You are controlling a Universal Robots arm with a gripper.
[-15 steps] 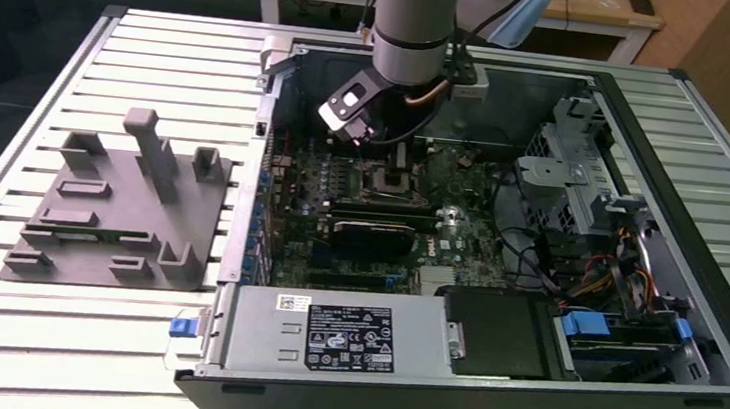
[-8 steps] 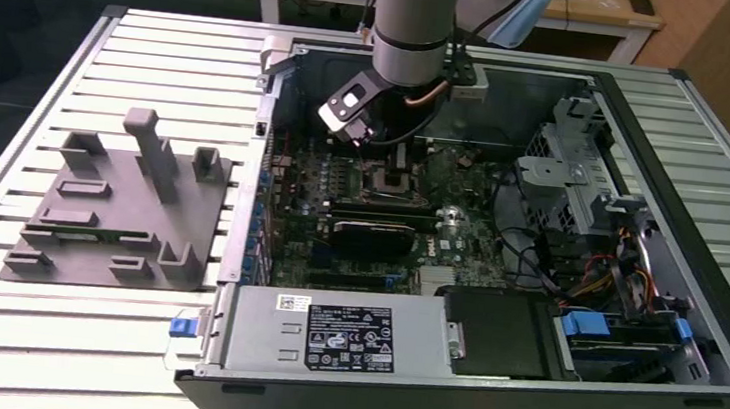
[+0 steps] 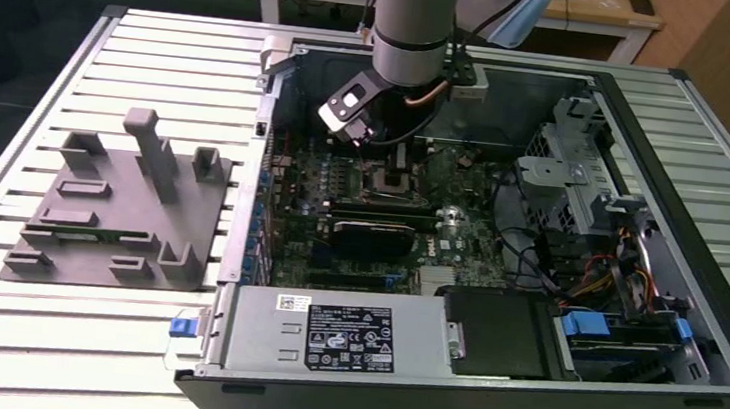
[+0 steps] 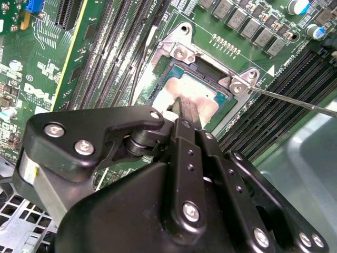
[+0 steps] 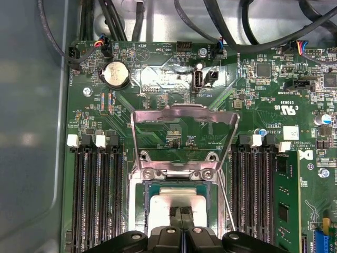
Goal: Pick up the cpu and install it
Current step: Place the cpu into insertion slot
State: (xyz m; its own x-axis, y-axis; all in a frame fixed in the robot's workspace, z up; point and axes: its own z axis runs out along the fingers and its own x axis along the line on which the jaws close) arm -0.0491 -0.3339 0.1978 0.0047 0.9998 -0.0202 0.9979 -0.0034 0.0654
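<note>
**Entry: cpu install, status with your hand over the socket**

- **cpu** (image 5: pixel 164 203): directly under your hand (image 5: pixel 181 215). It lies flat inside the socket frame (image 5: pixel 158 173) on the motherboard. It looks level with the frame, but full seating cannot be confirmed.
- **Hand**: clenched, with the fingers drawn together and nothing between them. The tips (image 4: pixel 187 109) sit at the middle of the chip's silver top. You cannot tell whether they touch it or hang just above.
- **Progress (judged)**: pick-up and carry are done, and the chip is delivered to the socket. The metal bracket (image 5: pixel 181 113) stands swung up just beyond your fingertips. The thin lever rod (image 4: pixel 295 101) is unlatched beside them, so the socket is not clamped.
- **Surroundings**:
  - Memory slots (image 5: pixel 97 200) flank your hand on both sides.
  - A green memory stick (image 5: pixel 287 205) is seated further out on one side.
  - A coin cell (image 5: pixel 116 74) lies past the bracket.
  - A grey fixture plate (image 3: pixel 110 215) sits on the worktop (image 3: pixel 56 356), well apart from your hand and outside the computer case (image 3: pixel 718 299).
- **Obstructions**: the raised bracket and the lever rod crowd the fingers, but nothing lies between hand and chip.
</note>
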